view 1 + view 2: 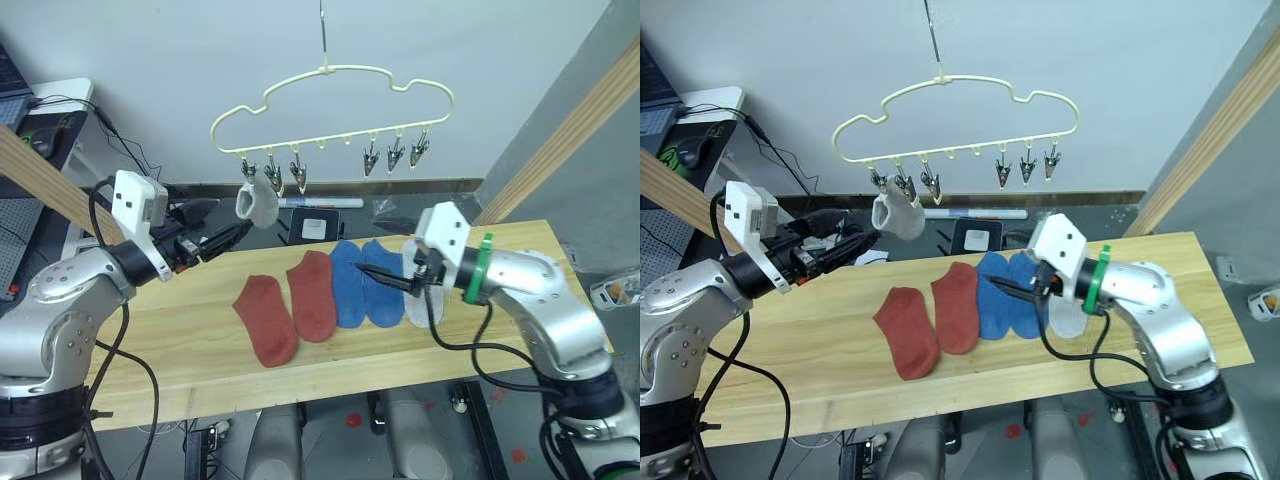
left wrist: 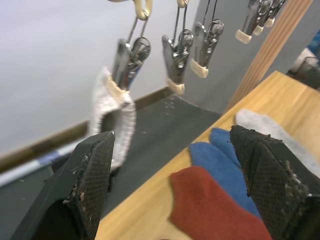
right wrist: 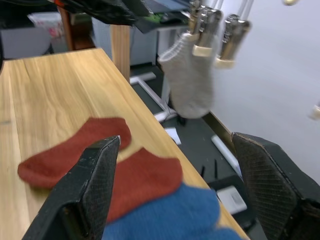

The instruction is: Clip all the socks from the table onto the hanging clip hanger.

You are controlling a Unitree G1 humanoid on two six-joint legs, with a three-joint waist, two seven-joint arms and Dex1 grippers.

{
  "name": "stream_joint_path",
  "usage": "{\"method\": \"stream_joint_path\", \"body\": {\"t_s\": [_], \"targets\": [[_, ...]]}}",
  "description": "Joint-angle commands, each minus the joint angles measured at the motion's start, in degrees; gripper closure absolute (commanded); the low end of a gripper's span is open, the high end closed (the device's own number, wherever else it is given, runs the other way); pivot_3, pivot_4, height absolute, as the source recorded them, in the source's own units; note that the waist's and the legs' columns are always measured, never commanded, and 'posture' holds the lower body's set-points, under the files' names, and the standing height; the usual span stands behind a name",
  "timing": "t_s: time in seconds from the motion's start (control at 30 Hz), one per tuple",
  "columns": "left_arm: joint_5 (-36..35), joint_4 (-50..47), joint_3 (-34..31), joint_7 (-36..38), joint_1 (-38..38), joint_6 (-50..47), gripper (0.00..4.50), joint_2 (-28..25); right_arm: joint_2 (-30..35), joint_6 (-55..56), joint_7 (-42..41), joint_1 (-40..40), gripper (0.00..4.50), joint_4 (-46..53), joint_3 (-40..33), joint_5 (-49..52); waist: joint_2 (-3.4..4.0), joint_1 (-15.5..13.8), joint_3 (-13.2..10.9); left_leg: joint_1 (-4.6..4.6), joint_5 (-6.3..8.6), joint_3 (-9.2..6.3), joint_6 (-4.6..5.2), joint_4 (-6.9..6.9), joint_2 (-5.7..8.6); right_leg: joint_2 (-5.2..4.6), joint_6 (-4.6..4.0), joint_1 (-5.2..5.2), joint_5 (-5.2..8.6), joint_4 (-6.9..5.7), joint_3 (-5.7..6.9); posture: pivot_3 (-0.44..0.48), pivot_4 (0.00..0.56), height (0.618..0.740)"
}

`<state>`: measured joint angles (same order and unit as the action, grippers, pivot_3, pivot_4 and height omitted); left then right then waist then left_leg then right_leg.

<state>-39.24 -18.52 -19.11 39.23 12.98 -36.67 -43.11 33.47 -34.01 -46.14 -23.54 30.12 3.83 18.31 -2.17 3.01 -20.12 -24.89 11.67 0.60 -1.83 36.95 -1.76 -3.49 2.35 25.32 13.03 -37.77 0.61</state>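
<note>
The bench (image 1: 200,340) is pale wood with a visible plank grain. On it, near the middle of the frame, lie two rust-red socks (image 1: 290,305), two plain blue socks (image 1: 362,282) and one light grey sock (image 1: 420,300), all unpatterned. A second light grey sock (image 1: 258,203) hangs at upper centre. The clip hanger (image 1: 335,105) is pale yellow wire, and its clips (image 1: 396,153) are silver with cream tips. The left tool (image 1: 222,237) and the right tool (image 1: 385,277) have black fingers (image 2: 92,175) with a fine mesh texture. A bright green band (image 1: 480,268) rings the right arm, which is otherwise silver-grey with a white block. The wall (image 1: 150,60) behind is off-white.
</note>
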Motion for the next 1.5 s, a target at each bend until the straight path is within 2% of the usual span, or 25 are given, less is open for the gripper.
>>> {"method": "stream_joint_path", "body": {"t_s": [0.03, 0.33, 0.43, 0.57, 1.03, 1.5], "targets": [[0.33, -4.14, -0.49, -1.93, -1.22, 2.03, 0.56, 2.03, 1.47, -3.27, 1.03, 0.79, 0.79, 4.46, -4.52, 3.89, -0.07, -0.05, 0.05, 0.00, 0.00, 0.02, 0.00, 0.01, 0.00, 0.00, 0.00, 0.00, 0.00, 0.01, 0.00, -0.109, 0.269, 0.740], [2.76, -7.74, 3.90, -8.47, -1.17, 3.75, 0.56, 10.03, 4.00, -8.71, 4.26, 1.94, 0.79, 9.20, -8.59, 9.04, -0.22, 0.06, 0.19, 0.00, -0.01, 0.07, 0.00, 0.06, 0.01, 0.02, 0.01, -0.03, 0.00, -0.02, 0.00, -0.141, 0.264, 0.740], [3.57, -7.34, 4.96, -8.84, -0.53, 4.72, 1.15, 11.52, 4.30, -9.28, 5.29, 1.81, 0.76, 9.67, -8.55, 9.76, -0.28, 0.25, 0.24, -0.01, -0.01, 0.10, 0.01, 0.09, 0.02, 0.02, 0.01, -0.03, -0.01, -0.05, 0.00, -0.149, 0.264, 0.740], [5.72, -6.29, 6.95, -9.88, 0.89, 6.53, 2.19, 13.01, 4.54, -9.63, 6.35, 1.95, 0.76, 10.47, -8.21, 10.46, -0.29, 0.29, 0.26, 0.00, -0.01, 0.09, 0.01, 0.11, 0.02, 0.05, 0.01, -0.03, -0.01, -0.10, 0.01, -0.153, 0.265, 0.740], [16.87, 6.86, 11.61, -13.84, 6.78, 19.70, 2.19, 21.87, 4.19, -10.85, 9.79, -0.32, 0.76, 11.76, -7.42, 12.83, -0.49, 0.41, 0.51, -0.01, -0.02, 0.07, 0.03, 0.27, 0.02, 0.06, -0.02, -0.07, -0.04, -0.20, 0.03, -0.188, 0.268, 0.740], [19.70, 15.13, 12.32, -14.20, 12.86, 25.74, 2.19, 25.95, 4.19, -10.75, 11.18, -0.25, 0.76, 11.95, -7.55, 13.70, -0.58, 0.83, 0.70, -0.02, -0.01, 0.04, 0.04, 0.43, 0.02, 0.06, -0.02, -0.12, -0.06, -0.26, 0.04, -0.208, 0.269, 0.740]]}}
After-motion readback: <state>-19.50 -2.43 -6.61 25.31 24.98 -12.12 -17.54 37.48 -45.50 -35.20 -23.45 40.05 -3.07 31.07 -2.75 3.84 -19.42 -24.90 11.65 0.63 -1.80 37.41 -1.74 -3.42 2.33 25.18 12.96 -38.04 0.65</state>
